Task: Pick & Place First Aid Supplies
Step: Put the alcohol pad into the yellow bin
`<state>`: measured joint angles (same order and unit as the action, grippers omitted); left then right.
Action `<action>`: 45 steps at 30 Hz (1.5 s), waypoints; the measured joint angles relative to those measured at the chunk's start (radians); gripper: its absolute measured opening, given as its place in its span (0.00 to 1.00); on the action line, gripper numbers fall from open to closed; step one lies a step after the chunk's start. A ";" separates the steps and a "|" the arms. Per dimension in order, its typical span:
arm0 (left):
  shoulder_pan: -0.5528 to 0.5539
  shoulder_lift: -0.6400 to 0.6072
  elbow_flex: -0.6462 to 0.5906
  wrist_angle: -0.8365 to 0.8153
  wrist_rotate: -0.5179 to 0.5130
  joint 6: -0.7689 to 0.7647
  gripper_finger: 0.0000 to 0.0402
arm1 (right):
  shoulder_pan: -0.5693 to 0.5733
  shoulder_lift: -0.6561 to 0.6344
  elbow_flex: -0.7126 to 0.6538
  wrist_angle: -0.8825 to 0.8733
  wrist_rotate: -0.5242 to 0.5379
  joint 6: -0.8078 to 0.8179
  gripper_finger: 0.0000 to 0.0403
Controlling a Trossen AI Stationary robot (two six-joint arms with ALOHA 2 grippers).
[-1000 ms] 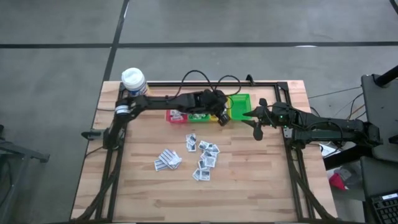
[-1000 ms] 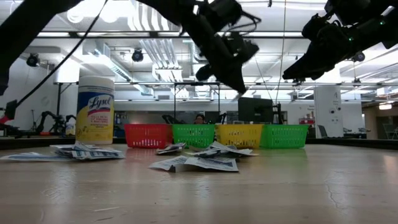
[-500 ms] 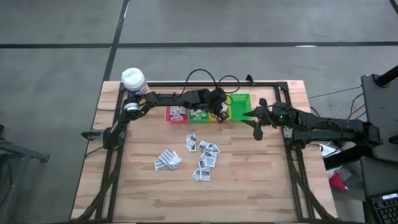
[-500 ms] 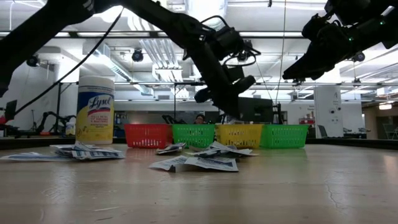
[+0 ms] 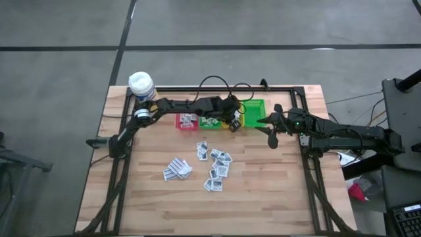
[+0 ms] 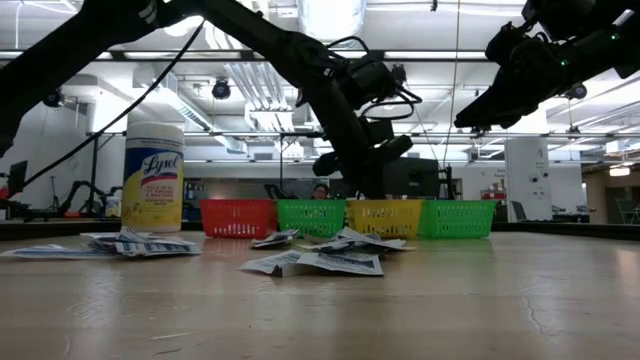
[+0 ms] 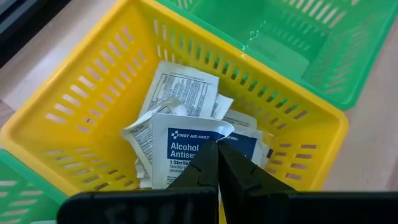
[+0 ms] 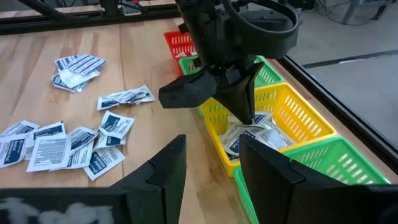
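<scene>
Many sachets (image 5: 212,162) lie loose on the table (image 5: 276,191), well apart from the yellow bin (image 7: 93,106). Inside that bin the left gripper (image 7: 217,149) is pinched together on a blue sachet (image 7: 186,146), so I judge the placing step; next it must let go. The right gripper (image 8: 208,163) waits parted near the green bin (image 5: 253,112). The left wrist view shows the pinch.

A grey concrete floor (image 5: 59,39) fills the upper part and both sides of the high view, crossed by dark seam lines. The wooden table (image 5: 263,191) sits in the centre of the frame. At the right edge stands dark equipment (image 5: 401,92). In the low view the room behind has a white ceiling (image 6: 250,80) with ducts and bright lamps, a pale wall (image 6: 60,150) at the left, and a white pillar (image 6: 522,170) at the right.
</scene>
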<state>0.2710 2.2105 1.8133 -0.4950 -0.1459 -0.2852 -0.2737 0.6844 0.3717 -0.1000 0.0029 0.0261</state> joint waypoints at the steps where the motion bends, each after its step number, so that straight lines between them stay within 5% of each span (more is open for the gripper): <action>1: 0.000 0.000 0.000 0.000 0.001 0.000 0.00 | 0.000 0.000 0.000 0.000 0.000 0.000 0.36; 13: 0.000 0.003 -0.002 0.023 0.025 0.017 0.02 | 0.000 0.000 0.000 0.000 0.000 0.000 0.36; 24: 0.002 -0.005 0.007 0.013 0.030 0.054 0.35 | 0.000 0.000 0.000 0.000 0.000 0.000 0.36; 30: 0.001 -0.082 0.130 -0.199 0.142 0.039 0.47 | 0.000 0.000 0.000 0.000 0.000 0.000 0.36; 45: -0.149 -0.266 0.226 -0.700 0.159 -0.212 0.47 | 0.000 0.000 0.000 -0.001 0.000 -0.003 0.36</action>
<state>0.1217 1.9445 2.0396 -1.1953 0.0128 -0.4970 -0.2733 0.6842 0.3717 -0.1009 0.0029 0.0231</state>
